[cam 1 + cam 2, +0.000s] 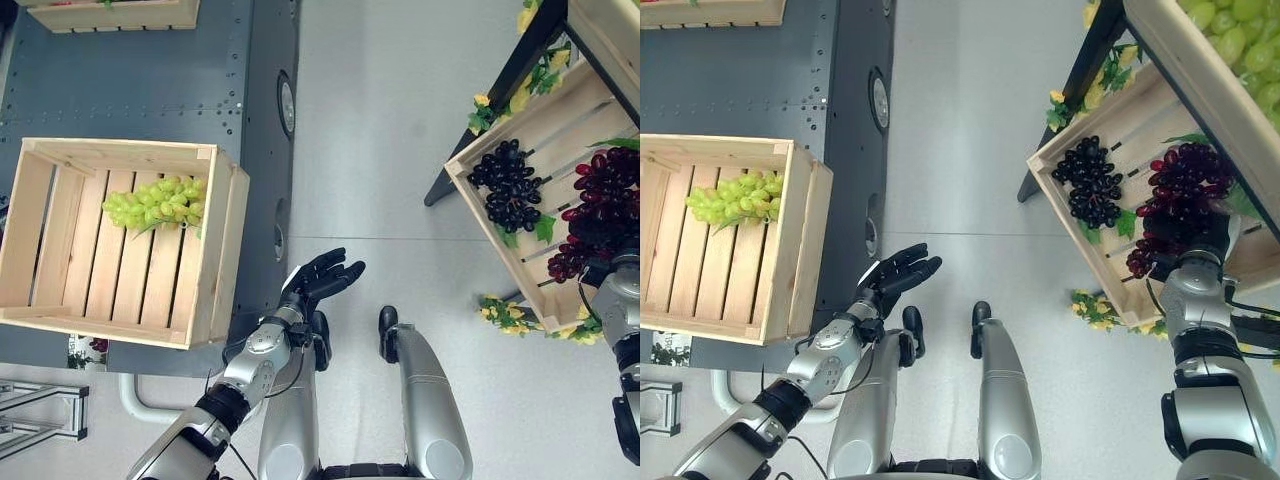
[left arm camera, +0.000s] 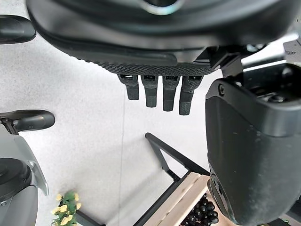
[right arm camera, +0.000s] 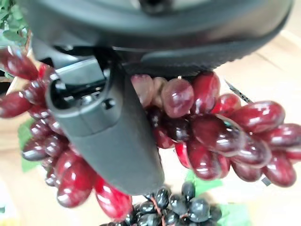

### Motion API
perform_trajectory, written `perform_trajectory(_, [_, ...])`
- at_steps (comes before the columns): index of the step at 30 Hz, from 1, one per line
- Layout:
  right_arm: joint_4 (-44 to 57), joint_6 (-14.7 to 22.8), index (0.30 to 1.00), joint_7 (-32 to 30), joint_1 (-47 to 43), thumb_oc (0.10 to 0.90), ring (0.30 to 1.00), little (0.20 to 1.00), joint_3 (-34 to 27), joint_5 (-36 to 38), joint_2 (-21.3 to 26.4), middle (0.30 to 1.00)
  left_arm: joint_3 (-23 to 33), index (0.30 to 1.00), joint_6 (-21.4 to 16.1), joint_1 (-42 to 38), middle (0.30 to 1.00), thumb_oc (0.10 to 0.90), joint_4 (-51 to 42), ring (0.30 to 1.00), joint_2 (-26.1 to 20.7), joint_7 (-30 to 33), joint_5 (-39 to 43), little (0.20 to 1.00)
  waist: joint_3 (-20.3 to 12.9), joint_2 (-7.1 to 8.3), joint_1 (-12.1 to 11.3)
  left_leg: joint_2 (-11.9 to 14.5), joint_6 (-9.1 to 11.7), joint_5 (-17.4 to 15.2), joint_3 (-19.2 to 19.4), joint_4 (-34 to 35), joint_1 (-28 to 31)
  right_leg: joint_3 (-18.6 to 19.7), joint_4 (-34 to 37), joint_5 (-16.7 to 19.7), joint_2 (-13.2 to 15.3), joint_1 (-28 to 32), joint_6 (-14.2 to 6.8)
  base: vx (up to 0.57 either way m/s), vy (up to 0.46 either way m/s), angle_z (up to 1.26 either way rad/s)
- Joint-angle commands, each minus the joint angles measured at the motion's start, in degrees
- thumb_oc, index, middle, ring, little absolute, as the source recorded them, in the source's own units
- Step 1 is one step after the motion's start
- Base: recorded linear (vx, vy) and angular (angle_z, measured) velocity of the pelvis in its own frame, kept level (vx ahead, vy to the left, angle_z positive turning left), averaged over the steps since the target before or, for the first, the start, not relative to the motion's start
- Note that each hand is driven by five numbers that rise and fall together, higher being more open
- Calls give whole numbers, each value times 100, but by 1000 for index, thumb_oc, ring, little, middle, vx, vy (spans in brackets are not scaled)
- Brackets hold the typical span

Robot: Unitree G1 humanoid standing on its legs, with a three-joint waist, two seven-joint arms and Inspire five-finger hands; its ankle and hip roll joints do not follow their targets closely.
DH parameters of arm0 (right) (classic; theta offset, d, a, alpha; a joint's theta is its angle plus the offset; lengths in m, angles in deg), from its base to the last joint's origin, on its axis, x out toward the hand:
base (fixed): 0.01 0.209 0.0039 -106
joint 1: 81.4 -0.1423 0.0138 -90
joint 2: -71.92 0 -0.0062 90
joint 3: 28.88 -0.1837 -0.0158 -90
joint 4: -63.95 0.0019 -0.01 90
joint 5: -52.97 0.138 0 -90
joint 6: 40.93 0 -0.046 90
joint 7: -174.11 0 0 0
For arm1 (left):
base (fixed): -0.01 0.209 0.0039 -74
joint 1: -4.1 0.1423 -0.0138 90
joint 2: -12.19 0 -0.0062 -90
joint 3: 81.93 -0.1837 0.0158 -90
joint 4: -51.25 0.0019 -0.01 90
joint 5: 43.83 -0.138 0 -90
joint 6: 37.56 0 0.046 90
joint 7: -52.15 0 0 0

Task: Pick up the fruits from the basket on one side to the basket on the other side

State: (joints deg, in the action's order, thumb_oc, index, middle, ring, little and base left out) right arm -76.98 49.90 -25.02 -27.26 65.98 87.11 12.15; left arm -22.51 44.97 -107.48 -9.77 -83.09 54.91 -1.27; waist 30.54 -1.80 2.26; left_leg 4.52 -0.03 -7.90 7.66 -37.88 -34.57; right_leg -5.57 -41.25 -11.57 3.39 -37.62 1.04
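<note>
Left: one bunch of green grapes (image 1: 155, 205) lies in the left crate (image 1: 60, 300), against its far right corner; judged from that, at least one fruit is still to be moved across.
Done: the right crate (image 1: 1065, 175), tilted on a dark stand (image 1: 500, 85), holds a bunch of black grapes (image 1: 1090, 182) and a bunch of red grapes (image 1: 1180, 200) side by side, the black ones already placed there and the red ones just being put there.
Also present: a higher crate (image 1: 1170, 50) on the same stand holds more green grapes (image 1: 1240, 40); whether these belong to the job I cannot tell.
Right hand: the right hand (image 3: 113, 141) is down in the right crate, on the red grapes; its thumb lies across the bunch with berries pressed on both sides of it. The fingers are hidden behind the fruit, so I cannot tell if the grasp is closed.
Left hand: the left hand (image 1: 325, 275) hangs over the floor between the crates, fingers straight and relaxed, holding nothing.
Step in hand: setting the red grapes down in the right crate and letting go, by my reading.
Progress: past the middle; the red bunch has been carried over and is being put down, and the black bunch is already in place.
</note>
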Motion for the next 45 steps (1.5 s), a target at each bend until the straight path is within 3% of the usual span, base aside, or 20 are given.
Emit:
perform_trajectory(1, [125, 386, 900, -27, -348, 800, 900, 900, -120, -98, 620, 900, 85, 900, -570, 89, 900, 800, -680, 900, -155, -236, -26, 900, -75, 271, 44, -183, -284, -268, 158, -619, 134, -303, 198, 223, -104, 578, 214, 0, 0, 0])
perform_trajectory(16, [49, 595, 900, 242, 1, 800, 900, 900, -250, 43, 300, 900, 196, 900, -540, 72, 900, 800, -563, 900, -144, -383, -98, 900, -75, 353, 21, -148, -367, -452, 176, -735, 240, -299, 158, 227, -91, 676, 161, 1, -1, 1])
perform_trajectory(23, [158, 693, 900, 445, -28, 800, 900, 900, -161, 20, 198, 900, 199, 900, -717, 77, 900, 800, -499, 900, -124, -282, -160, 900, -75, 334, 54, -181, -381, -460, 213, -633, 328, -228, 229, 252, -96, 712, 143, 11, 29, -1])
perform_trajectory(25, [461, 793, 900, 483, 82, 800, 900, 900, -84, -12, 32, 900, 232, 900, -914, 73, 900, 800, -559, 900, -134, -1, -581, 900, -75, 327, 73, -193, -376, -454, 237, -564, 391, -192, 282, 261, -98, 757, 141, 43, 62, -2])
perform_trajectory(26, [779, 885, 900, 509, 259, 800, 900, 900, -25, -82, -126, 900, 255, 900, -1094, 58, 900, 800, -681, 900, -194, 344, -1210, 900, -75, 319, 91, -199, -373, -438, 261, -497, 438, -167, 333, 271, -92, 790, 141, 48, 54, -2])
perform_trajectory(31, [1637, 1301, 900, 819, 817, 800, 900, 900, 101, -216, -641, 900, 239, 900, -1181, -212, 900, 800, -1316, 900, -576, 1274, -3072, 900, -75, 249, 158, -235, -367, -400, 330, -241, 584, -113, 443, 287, -41, 869, 118, 59, 51, -2])
perform_trajectory(34, [2033, 1311, 900, 1095, 1021, 800, 900, 900, 211, -55, -955, 900, 326, 900, -1210, -371, 900, 800, -1393, 900, -723, 1764, -3557, 900, -75, 232, 191, -252, -360, -346, 357, -115, 616, -89, 479, 305, -25, 866, 105, 47, 46, -1])
perform_trajectory(37, [2501, 1459, 900, 1176, 1644, 800, 900, 900, 489, -217, -1419, 900, 573, 900, -1328, -519, 900, 800, -1472, 900, -1055, 2686, -4410, 900, -75, 215, 223, -280, -349, -312, 359, 109, 694, -94, 556, 333, 38, 891, 53, 56, 39, 1])
perform_trajectory(42, [2863, 1729, 900, 1265, 2161, 800, 900, 900, 570, -237, -1629, 900, 1039, 900, -1581, -399, 900, 800, -1523, 900, -1436, 3513, -4952, 900, -75, 189, 228, -326, -341, -234, 339, 300, 737, -98, 683, 391, 54, 897, 31, 51, 38, 4])
perform_trajectory(44, [3052, 1816, 900, 1354, 2452, 800, 900, 900, 613, -234, -1794, 900, 1442, 900, -1694, -262, 900, 800, -1405, 900, -1580, 4413, -5542, 900, -75, 173, 229, -357, -309, -186, 315, 417, 777, -95, 751, 394, 54, 916, 14, 55, 72, 3])
perform_trajectory(45, [3082, 1818, 900, 1359, 2490, 800, 900, 900, 630, -247, -1819, 900, 1504, 900, -1698, -240, 900, 800, -1382, 900, -1602, 4534, -5596, 900, -75, 171, 226, -362, -306, -178, 309, 429, 776, -94, 758, 392, 53, 913, 14, 48, 67, 1])
